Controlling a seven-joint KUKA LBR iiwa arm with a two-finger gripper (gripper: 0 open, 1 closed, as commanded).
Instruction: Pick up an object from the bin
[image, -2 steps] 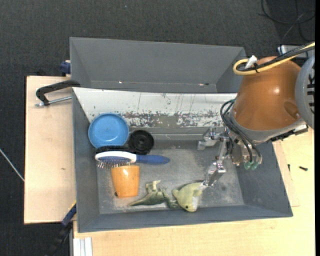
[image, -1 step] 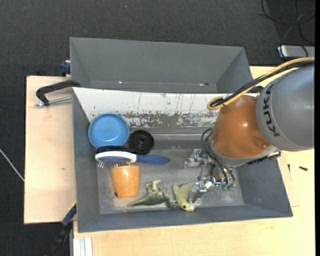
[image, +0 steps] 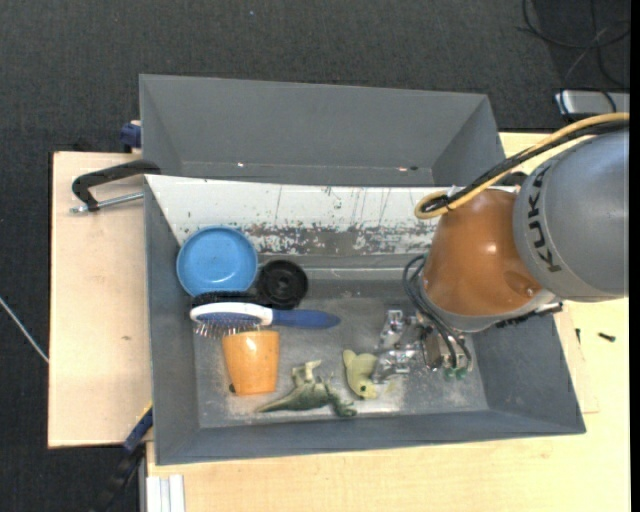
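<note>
pale toy (image: 358, 373), one, just beside end effector (image: 400, 352); one dinosaur (image: 305, 398).

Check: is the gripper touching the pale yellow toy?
Cannot tell. In the camera view the gripper overlaps the pale yellow toy at its right edge; its height is unclear.

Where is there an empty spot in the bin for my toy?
Bare floor lies by the back wall, between the black ring and the gripper. The view's left is crowded: blue bowl, brush, orange cup, green dinosaur.
</note>
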